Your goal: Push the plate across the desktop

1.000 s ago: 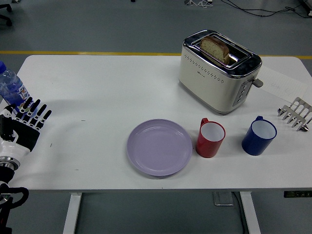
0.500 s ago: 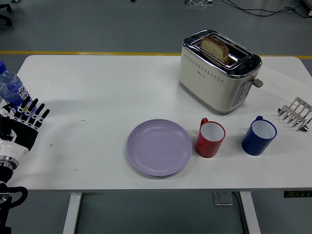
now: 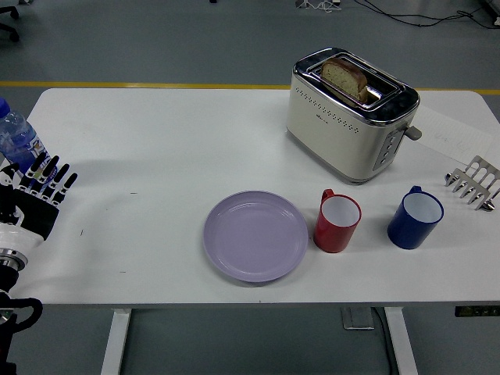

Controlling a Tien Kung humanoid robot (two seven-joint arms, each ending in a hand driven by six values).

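Observation:
A pale lilac plate (image 3: 256, 235) lies flat on the white table (image 3: 172, 148), near the front edge at the middle. My left hand (image 3: 41, 187) is at the far left edge of the table, fingers straight and spread, holding nothing. It is well apart from the plate, about a third of the table's width to its left. The right arm does not show.
A red mug (image 3: 338, 222) stands just right of the plate, a blue mug (image 3: 416, 216) further right. A cream toaster (image 3: 350, 113) with bread in it is at the back right. A metal rack (image 3: 473, 183) sits at the right edge, a water bottle (image 3: 17, 142) at the far left.
My left hand has barely moved. The plate and mugs have not moved.

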